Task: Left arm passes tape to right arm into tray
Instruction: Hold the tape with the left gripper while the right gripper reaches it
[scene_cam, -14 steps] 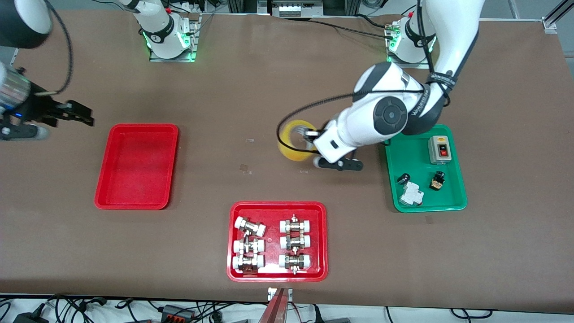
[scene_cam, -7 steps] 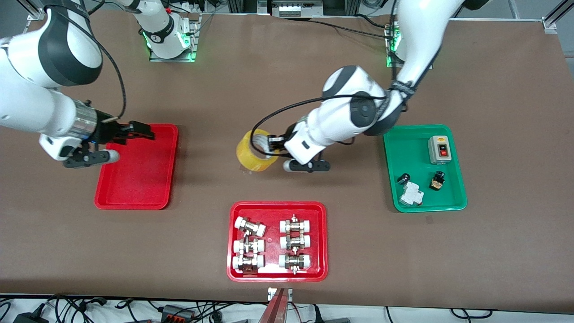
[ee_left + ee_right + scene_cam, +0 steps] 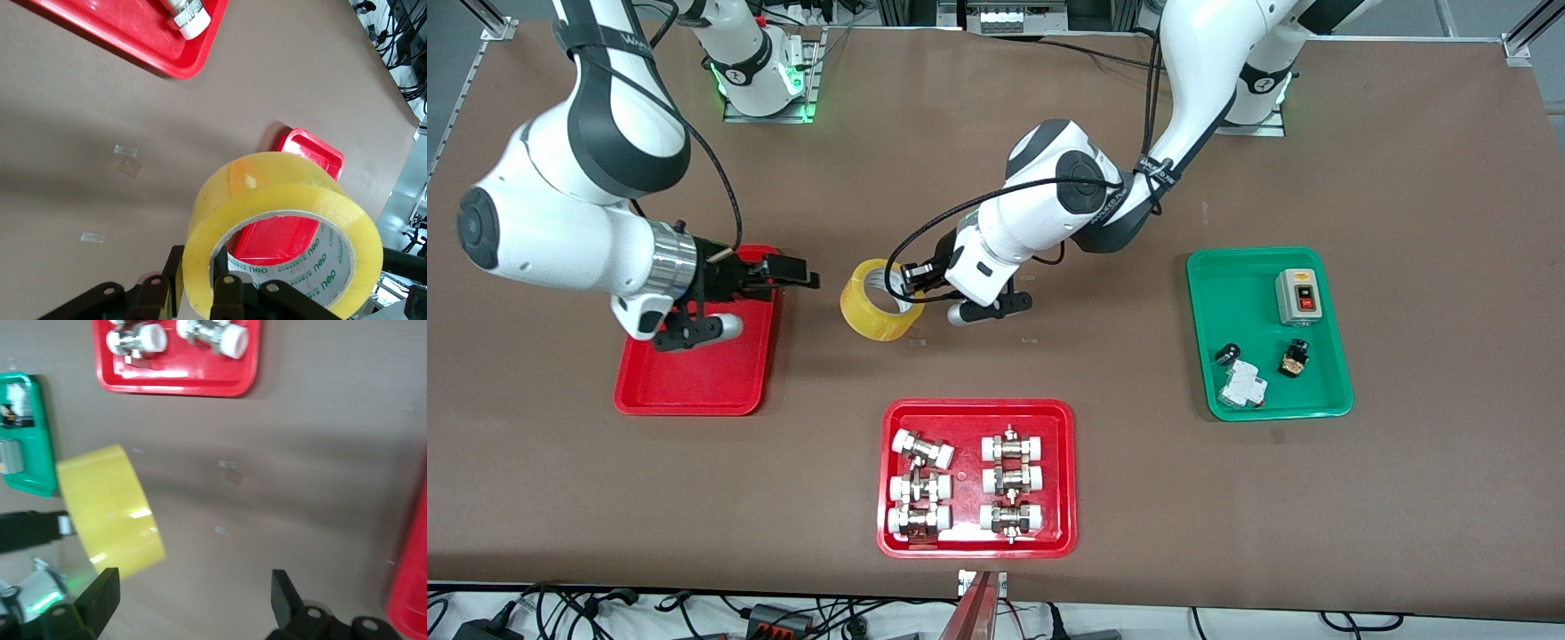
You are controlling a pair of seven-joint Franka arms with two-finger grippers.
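Tape point(image 3: 876, 300), pinched by its wall in the left gripper point(image 3: 914, 283), has travelled from centre frame to left of centre, airborne over bare table. Meanwhile the right gripper point(image 3: 805, 276), fingers spread wide, has swung in from the frame's left edge and now hangs over the plain red tray point(image 3: 685, 396), facing the roll: handover looks imminent. Brown matte tabletop point(image 3: 1405, 489); fittings tray point(image 3: 889, 542) lower centre; cables along the bottom edge.

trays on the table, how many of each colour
red trays: 2, a plain one under the right arm and one holding pipe fittings
green tray: 1, holding electrical parts
total: 3
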